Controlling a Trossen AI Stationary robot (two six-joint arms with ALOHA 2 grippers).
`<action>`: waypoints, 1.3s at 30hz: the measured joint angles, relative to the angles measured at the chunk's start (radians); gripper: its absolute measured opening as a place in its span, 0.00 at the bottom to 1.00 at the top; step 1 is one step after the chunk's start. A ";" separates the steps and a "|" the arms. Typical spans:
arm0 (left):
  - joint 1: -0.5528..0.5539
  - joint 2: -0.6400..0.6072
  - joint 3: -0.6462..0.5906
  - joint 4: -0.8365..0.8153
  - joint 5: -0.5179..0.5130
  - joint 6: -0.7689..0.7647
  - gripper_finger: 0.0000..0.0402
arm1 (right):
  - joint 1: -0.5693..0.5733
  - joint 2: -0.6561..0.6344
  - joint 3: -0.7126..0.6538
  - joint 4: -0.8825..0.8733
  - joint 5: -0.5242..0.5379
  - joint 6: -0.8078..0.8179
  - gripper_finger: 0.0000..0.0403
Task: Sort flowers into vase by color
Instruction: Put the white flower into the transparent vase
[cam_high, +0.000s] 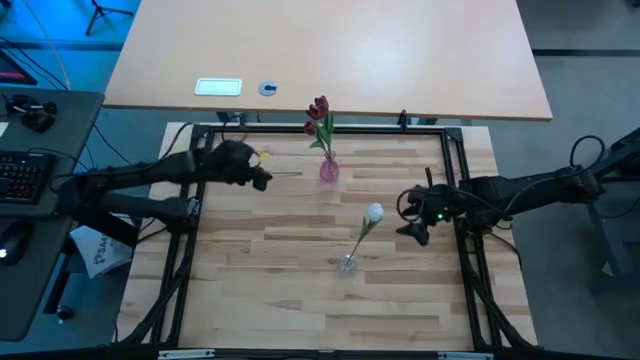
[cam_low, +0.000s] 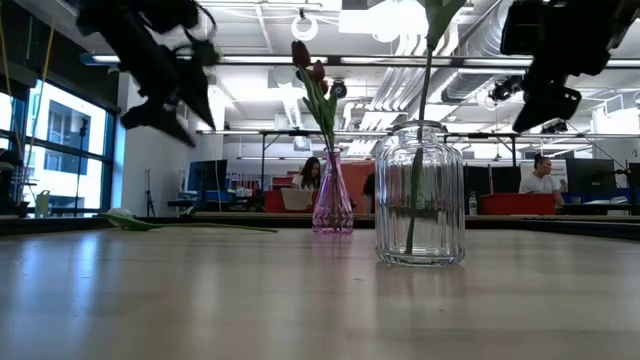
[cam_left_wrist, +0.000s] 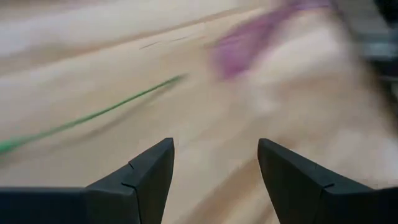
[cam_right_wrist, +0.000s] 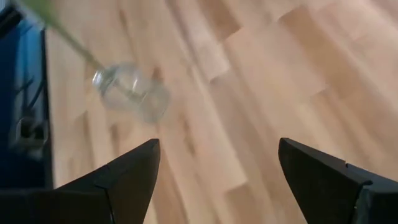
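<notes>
Left gripper (cam_high: 262, 178), upper left, open and empty, above a flower (cam_low: 130, 218) lying flat. Right gripper (cam_high: 412, 232), centre right, open and empty beside the clear vase (cam_high: 348, 263).

From my left wrist camera the pink vase (cam_left_wrist: 249, 43) is a blur, the low view crops the white tulip's head, and the lying flower's (cam_high: 280, 175) head hides under my left tool (cam_high: 262, 180).

The left tool (cam_high: 262, 178) hangs in the air at the end of its outstretched arm, its two fingers (cam_left_wrist: 146, 177) partly open with nothing between them. Opposite it, the right tool (cam_high: 412, 228) also hangs raised, fingers (cam_right_wrist: 130, 174) parted and empty.
</notes>
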 joint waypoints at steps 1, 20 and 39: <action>0.014 0.046 0.035 -0.073 -0.027 -0.039 0.54 | -0.006 0.001 0.000 0.008 0.023 0.007 0.80; 0.235 0.506 0.257 -0.253 0.007 0.537 0.54 | -0.163 0.095 0.000 0.024 0.084 0.062 0.80; 0.320 0.812 0.315 -0.344 -0.217 1.290 0.49 | -0.183 0.144 0.000 0.031 0.081 0.120 0.80</action>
